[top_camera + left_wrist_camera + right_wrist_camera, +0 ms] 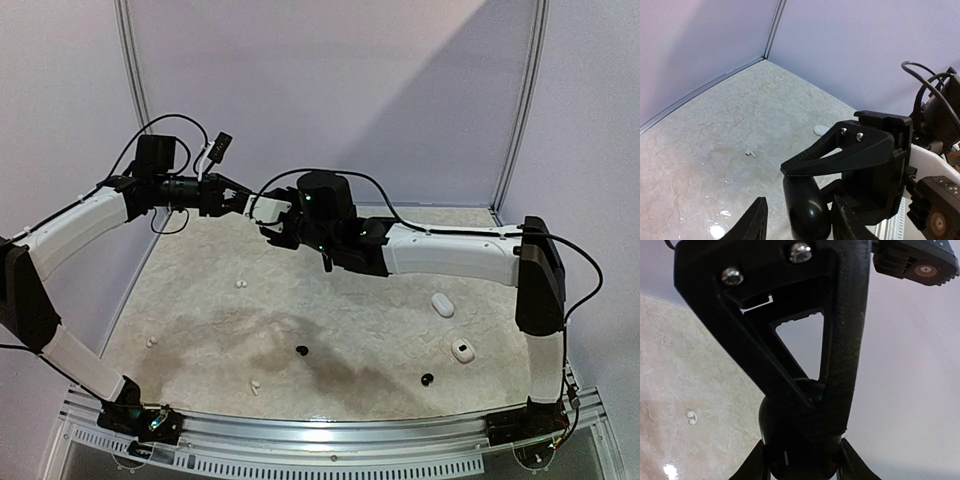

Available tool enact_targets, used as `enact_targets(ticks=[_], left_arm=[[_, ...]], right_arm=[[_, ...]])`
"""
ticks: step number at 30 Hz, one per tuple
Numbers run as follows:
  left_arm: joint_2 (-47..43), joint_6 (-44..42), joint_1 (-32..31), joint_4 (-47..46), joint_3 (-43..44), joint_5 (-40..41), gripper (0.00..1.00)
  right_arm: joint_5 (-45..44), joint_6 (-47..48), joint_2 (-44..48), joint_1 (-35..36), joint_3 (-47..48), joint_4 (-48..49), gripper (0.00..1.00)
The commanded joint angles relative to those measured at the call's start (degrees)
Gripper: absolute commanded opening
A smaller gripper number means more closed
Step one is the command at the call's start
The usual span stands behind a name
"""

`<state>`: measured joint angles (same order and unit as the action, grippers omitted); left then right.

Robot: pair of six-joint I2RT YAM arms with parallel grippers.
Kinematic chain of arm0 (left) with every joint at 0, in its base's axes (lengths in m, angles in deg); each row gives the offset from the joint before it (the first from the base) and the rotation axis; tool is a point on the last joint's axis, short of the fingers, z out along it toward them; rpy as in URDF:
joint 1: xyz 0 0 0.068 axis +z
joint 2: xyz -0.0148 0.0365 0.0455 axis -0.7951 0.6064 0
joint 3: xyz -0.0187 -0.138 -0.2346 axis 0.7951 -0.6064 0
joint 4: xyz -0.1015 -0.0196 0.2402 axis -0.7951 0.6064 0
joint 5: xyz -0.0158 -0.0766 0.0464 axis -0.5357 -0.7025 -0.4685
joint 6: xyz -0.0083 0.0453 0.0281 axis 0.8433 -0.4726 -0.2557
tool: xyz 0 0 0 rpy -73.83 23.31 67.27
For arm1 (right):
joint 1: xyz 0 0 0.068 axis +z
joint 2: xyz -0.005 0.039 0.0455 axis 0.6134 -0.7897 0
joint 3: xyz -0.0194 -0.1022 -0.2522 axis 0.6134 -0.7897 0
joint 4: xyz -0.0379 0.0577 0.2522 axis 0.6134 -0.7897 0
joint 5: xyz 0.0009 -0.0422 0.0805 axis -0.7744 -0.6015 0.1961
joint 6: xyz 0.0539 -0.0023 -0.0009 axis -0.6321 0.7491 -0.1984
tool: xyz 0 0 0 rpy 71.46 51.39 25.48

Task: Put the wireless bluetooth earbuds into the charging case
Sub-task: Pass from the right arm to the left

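Observation:
My right gripper is shut on a glossy black charging case, holding it high above the table's far middle. My left gripper meets it there, open, with its fingers either side of the same case. A gap shows at the left finger, and the case sits close to the other one. In the top view the two grippers join. Earbuds lie loose on the table: white ones and black ones. One white earbud shows below the left wrist.
Two white oval cases lie at the right of the marbled table. Purple walls and metal frame posts enclose the back and sides. A soft shadow falls on the table's middle.

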<state>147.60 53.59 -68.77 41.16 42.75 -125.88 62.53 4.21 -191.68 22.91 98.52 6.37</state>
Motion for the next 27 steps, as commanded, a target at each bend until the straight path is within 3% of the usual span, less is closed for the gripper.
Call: enact_targets(ticks=[1,9,14,17,19,20,22,23,24,27], left_arm=[[0.28,-1.51,0.25,2.32,-0.87,-0.78,0.44],[-0.30,-3.72,0.03,3.63,-1.39,-1.01,0.39],[-0.60,-1.46,-0.79,-0.40,-1.94,-0.85,0.22],[-0.79,-1.09,-0.85,-1.02,-2.58,-0.54,0.01],[-1.00,-1.46,-0.85,-0.94,-2.71,-0.38,0.00],[-1.10,-1.85,-0.82,-0.76,-2.72,-0.51,0.00],[-1.41,-2.96,-0.79,-0.57,-2.76,-1.17,0.00],[-1.59,-3.60,-0.64,-0.67,-2.65,-1.50,0.00],[-1.78,-4.39,-0.46,-0.69,-2.71,-1.74,0.00],[-2.50,-9.22,-0.25,0.20,-2.65,-3.22,0.00]], right_arm=[[0.60,-2.75,3.11,0.23,-1.21,3.08,0.00],[1.28,-3.84,3.72,0.18,-1.13,4.02,0.00],[3.10,-3.28,3.64,0.16,-0.81,2.89,0.00],[3.64,-3.67,3.71,0.17,-0.75,2.27,0.00],[3.35,-4.68,3.76,0.19,-0.49,1.76,0.01],[2.91,-5.27,3.78,0.20,-0.06,1.03,0.13],[1.47,-7.72,3.82,0.09,2.50,-2.33,0.71],[1.16,-8.93,3.86,-0.18,4.30,-5.57,0.89],[1.46,-11.42,4.17,-0.63,6.35,-10.23,0.97],[10.52,-20.42,6.50,-4.38,9.35,-23.33,0.99]])
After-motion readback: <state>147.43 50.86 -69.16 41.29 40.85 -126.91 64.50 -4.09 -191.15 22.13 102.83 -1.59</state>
